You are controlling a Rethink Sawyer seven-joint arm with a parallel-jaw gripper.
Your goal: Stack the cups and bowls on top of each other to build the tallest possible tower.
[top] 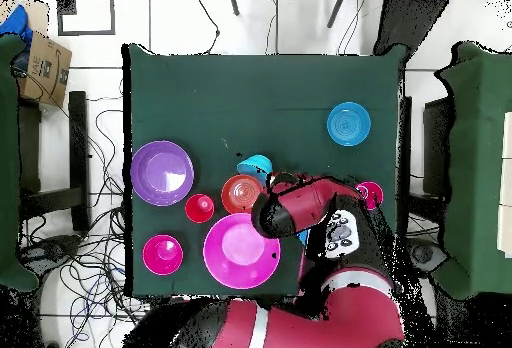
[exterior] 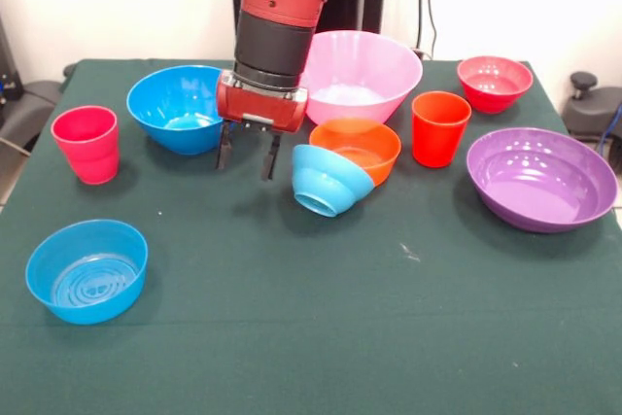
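Observation:
My gripper [exterior: 246, 155] hangs open and empty just above the table, between the deep blue bowl [exterior: 180, 109] and the small orange bowl [exterior: 355, 148]. The small light-blue bowl [exterior: 328, 180] lies tipped on its side against the orange bowl. The large pink bowl [exterior: 360, 75] stands behind them. The orange-red cup [exterior: 439, 128], small red bowl [exterior: 495, 82] and purple bowl [exterior: 540, 179] stand to the right. The pinkish-red cup [exterior: 86, 143] and small blue bowl [exterior: 87, 269] stand to the left. Nothing is stacked into a tower. In the overhead view my arm [top: 290, 199] hides the gripper and most of the deep blue bowl.
The green table [exterior: 292, 337] has open cloth along its front edge in the front view. In the overhead view, cables and a cardboard box [top: 45, 64] lie on the floor around the table.

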